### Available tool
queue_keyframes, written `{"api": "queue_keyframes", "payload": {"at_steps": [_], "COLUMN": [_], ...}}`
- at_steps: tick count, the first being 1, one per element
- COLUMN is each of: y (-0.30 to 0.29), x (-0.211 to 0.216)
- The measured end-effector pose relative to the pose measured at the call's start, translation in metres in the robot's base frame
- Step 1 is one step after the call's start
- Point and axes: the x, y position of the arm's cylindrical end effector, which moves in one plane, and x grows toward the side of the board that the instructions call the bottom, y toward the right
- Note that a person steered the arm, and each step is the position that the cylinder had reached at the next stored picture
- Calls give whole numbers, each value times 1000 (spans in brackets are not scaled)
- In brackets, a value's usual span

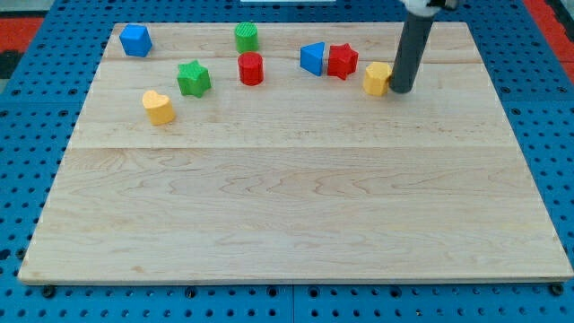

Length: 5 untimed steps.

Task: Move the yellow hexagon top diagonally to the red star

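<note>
We read no writing on anything. In the upper right of the frame, my tip (pixel 401 90) touches the right side of the yellow hexagon (pixel 378 78), which sits just right of the red star (pixel 342 60). We carry no claw, and the hexagon's long axis is unclear.
</note>
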Motion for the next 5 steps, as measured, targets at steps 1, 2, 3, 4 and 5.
{"api": "queue_keyframes", "payload": {"at_steps": [1,2,3,4,5], "y": [21,-11,-49,-18,5], "x": [25,51,39,-26,-41]}}
